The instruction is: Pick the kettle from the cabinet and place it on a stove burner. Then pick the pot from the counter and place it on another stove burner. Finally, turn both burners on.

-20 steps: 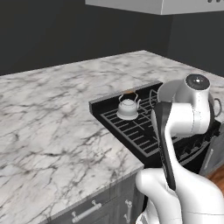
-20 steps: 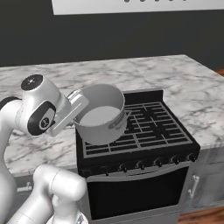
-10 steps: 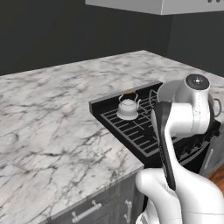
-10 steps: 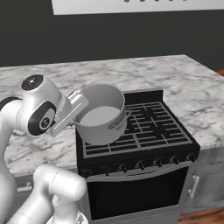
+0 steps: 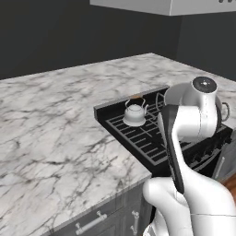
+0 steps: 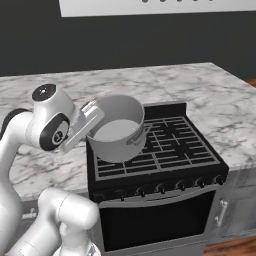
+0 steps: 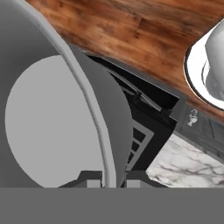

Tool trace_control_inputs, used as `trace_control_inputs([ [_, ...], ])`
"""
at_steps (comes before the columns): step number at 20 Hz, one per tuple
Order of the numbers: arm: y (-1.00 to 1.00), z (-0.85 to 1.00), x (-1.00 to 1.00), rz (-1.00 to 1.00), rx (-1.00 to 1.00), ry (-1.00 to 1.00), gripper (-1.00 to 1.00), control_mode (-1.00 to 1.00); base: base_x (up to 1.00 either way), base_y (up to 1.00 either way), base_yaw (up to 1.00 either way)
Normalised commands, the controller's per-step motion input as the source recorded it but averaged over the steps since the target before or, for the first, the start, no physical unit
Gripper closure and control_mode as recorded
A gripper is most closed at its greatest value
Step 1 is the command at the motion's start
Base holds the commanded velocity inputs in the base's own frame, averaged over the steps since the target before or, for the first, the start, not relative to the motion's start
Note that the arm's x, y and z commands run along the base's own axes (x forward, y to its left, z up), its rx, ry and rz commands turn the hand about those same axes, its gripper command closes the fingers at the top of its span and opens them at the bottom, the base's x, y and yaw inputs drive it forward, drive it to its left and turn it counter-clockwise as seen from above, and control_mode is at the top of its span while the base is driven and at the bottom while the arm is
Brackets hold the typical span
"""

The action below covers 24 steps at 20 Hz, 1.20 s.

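Observation:
The wide grey pot [image 6: 118,128] hangs tilted over the front left grate of the black stove [image 6: 172,146], its open mouth facing up and forward. My gripper [image 6: 96,112] is shut on the pot's left rim. In the hand view the fingertips [image 7: 93,178] pinch the thin rim [image 7: 89,101], with the pot's pale inside [image 7: 48,124] to the left. The small silvery kettle [image 5: 135,112] stands upright on a back burner of the cooktop [image 5: 138,136]. The cabinet is in view below the counter.
White marble counter [image 5: 55,124] flanks the stove on both sides [image 6: 215,95]. A row of knobs [image 6: 165,188] runs along the stove's front above the oven door. A hood [image 5: 152,5] hangs overhead. Wooden floor [image 7: 144,30] lies below.

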Motion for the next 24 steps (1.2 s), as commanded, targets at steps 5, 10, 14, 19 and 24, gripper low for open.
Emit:
trace_control_inputs([
  [5,0.00,0.00,0.28,0.00,0.00,0.00,1.00,-1.00,0.00,0.00,0.00],
  [10,-0.01,0.00,0.16,0.00,0.00,0.00,1.00,-1.00,0.00,0.00,0.00],
  [14,-0.01,-0.08,0.14,0.00,0.00,0.00,1.00,-1.00,0.00,0.00,0.00],
  [19,0.00,-0.10,0.13,0.00,0.00,0.00,1.00,-1.00,0.00,0.00,0.00],
  [24,0.00,-0.18,0.17,0.00,0.00,0.00,1.00,-1.00,0.00,0.00,0.00],
])
